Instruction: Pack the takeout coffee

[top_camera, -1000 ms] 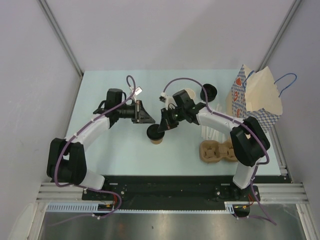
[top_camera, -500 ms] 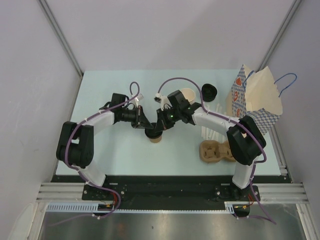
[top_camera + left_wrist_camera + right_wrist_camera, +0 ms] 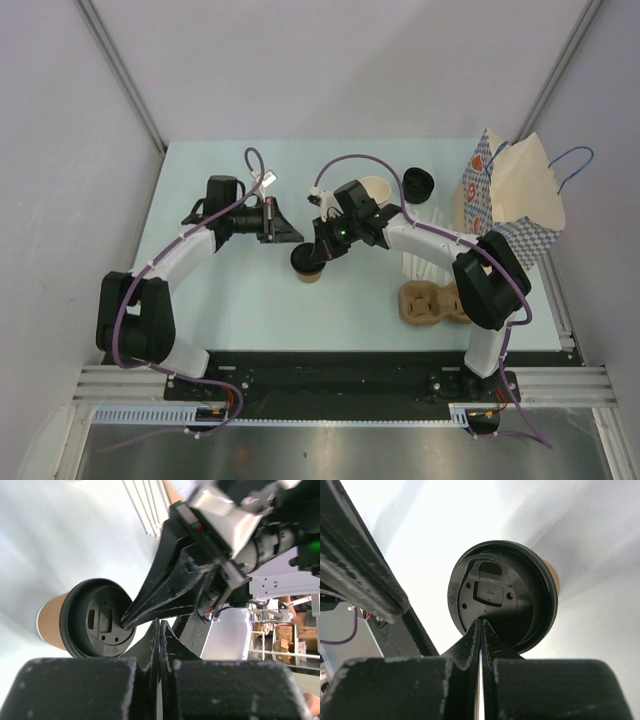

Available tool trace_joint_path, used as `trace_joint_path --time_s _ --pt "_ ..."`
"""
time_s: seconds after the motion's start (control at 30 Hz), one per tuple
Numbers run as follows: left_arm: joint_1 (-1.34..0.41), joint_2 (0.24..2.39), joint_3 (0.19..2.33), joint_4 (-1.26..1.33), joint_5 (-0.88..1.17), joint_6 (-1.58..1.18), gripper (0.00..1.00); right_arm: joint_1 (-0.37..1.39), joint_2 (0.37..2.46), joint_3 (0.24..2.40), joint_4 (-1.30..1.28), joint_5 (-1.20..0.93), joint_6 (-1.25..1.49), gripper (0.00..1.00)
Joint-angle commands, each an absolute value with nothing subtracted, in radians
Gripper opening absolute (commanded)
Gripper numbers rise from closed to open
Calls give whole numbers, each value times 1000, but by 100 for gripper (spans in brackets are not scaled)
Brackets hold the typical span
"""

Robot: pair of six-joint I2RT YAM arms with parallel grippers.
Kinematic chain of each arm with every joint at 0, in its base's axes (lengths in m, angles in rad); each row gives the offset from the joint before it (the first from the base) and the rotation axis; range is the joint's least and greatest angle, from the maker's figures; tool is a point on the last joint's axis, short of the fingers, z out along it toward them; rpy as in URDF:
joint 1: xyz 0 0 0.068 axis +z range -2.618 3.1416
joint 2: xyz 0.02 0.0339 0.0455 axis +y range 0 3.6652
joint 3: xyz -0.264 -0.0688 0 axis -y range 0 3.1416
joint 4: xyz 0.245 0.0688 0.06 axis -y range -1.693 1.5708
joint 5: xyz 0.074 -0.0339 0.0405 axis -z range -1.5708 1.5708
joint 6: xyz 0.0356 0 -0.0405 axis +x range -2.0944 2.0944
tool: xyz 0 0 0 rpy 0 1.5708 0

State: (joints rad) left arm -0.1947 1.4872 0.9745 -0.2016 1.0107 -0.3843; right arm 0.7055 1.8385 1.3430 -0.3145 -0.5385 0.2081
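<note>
The takeout coffee [image 3: 310,268], a tan paper cup with a black lid, stands upright near the middle of the table. My right gripper [image 3: 314,257] is shut, and its joined tips rest on top of the lid [image 3: 502,595]; in the right wrist view the right gripper [image 3: 481,622] touches the lid's near side. My left gripper [image 3: 298,236] is shut and empty, a short way up and left of the cup. In the left wrist view the left gripper [image 3: 160,625] points past the cup [image 3: 50,620], apart from it.
A paper bag [image 3: 515,195] with blue handles stands at the right edge. A loose black lid [image 3: 417,184] and a lidless tan cup [image 3: 374,187] sit at the back. White sticks [image 3: 420,255] and a brown pulp cup carrier [image 3: 437,302] lie to the right.
The left gripper reached in against the cup half a second ago and has since drawn back to the left. The right gripper has stayed on the lid.
</note>
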Motion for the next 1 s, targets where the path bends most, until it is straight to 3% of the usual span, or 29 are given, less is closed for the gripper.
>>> trace_joint_path --time_s 0.0,0.3,0.73,0.97 --pt "-189 1495 968 -163 1032 -399 0 706 1881 1345 -371 -448 170 0" --pt "-164 1740 925 -274 903 -290 0 703 1904 1353 -387 -445 156 0" --pt "-161 1465 1000 -242 1025 -344 5 726 1852 1376 -388 -476 133 0" --pt "-164 1448 996 -202 1023 -387 4 727 1862 1390 -394 -468 144 0"
